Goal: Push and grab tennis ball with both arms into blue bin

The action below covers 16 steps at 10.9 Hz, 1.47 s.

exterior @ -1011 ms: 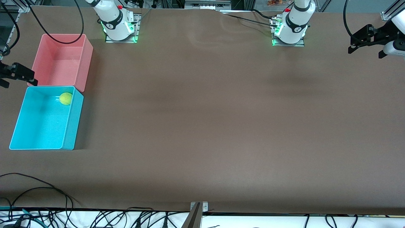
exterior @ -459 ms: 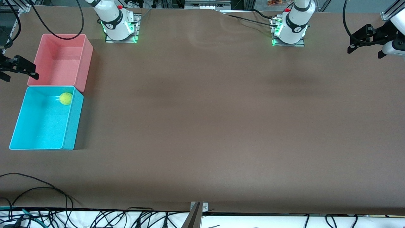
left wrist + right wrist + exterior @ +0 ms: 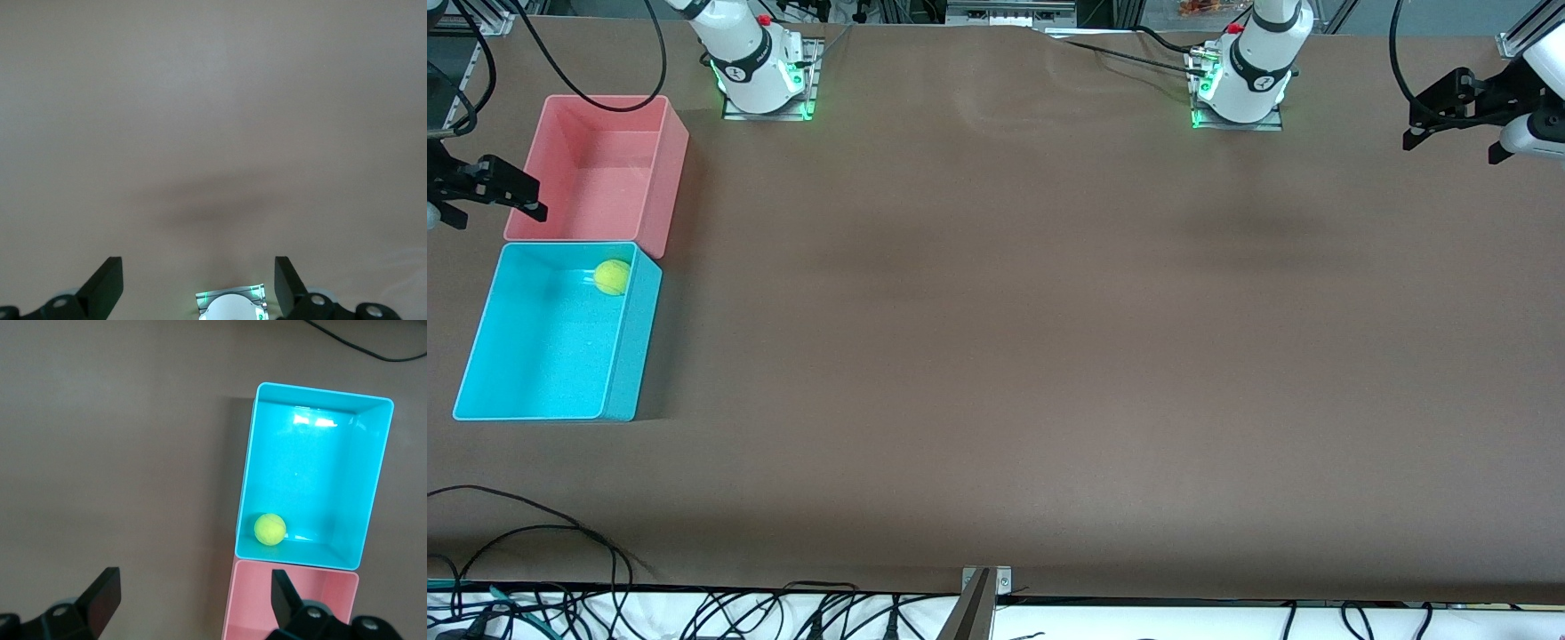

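Resting in the bin's upper right corner, middle left of frame, the ball looks delivered; right gripper, upper left, and left gripper, upper right, hang released, empty.

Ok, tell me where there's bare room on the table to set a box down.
Almost the whole brown table is bare, from the two arm bases down to the front edge. The only crowding is at the right arm's end: the pink bin, and touching it the blue bin holding the tennis ball.
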Available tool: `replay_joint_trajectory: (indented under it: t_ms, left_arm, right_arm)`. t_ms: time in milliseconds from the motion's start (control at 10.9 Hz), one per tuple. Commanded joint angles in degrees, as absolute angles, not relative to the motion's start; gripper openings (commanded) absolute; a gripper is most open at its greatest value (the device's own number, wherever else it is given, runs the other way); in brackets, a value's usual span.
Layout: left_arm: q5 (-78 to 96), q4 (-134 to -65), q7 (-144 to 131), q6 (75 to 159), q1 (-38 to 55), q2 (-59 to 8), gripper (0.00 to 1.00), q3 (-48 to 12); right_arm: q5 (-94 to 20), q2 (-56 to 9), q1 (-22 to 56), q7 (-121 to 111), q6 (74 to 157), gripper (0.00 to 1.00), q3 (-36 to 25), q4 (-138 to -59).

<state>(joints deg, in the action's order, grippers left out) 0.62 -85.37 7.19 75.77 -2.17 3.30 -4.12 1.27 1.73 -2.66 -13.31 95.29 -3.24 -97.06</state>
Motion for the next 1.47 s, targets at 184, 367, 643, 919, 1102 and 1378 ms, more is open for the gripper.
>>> replay_joint_trajectory:
  t_ms: [184, 367, 643, 919, 1102, 1378]
  left_arm:
    - [1.7, -83.4, 6.7, 74.5, -2.0, 2.5, 1.00, -4.9]
    - [1.7, -83.4, 6.7, 74.5, -2.2, 2.5, 1.00, -4.8]
    - [1.7, -83.4, 6.6, 74.5, -2.2, 2.5, 1.00, -4.9]
    - [1.7, -83.4, 6.7, 74.5, -2.3, 2.5, 1.00, -4.7]
    - [1.6, -83.4, 6.6, 74.5, -2.3, 2.6, 1.00, -4.7]
    - [1.6, -83.4, 6.9, 74.5, -2.6, 2.6, 1.00, -4.7]
  right_arm:
    - [2.3, 3.1, -1.5, -12.5, 94.1, 1.00, -4.1, -97.7]
    - [2.3, 3.1, -1.5, -11.0, 93.4, 1.00, -4.2, -97.4]
    - [2.6, 3.2, -1.4, -7.7, 92.3, 1.00, -4.2, -97.1]
    - [2.8, 3.1, -1.0, -6.8, 92.2, 1.00, -4.2, -96.9]
    - [3.3, 3.1, -1.0, -6.8, 91.1, 1.00, -4.1, -96.7]
    - [3.3, 3.1, -1.0, -6.8, 90.3, 1.00, -4.2, -95.9]
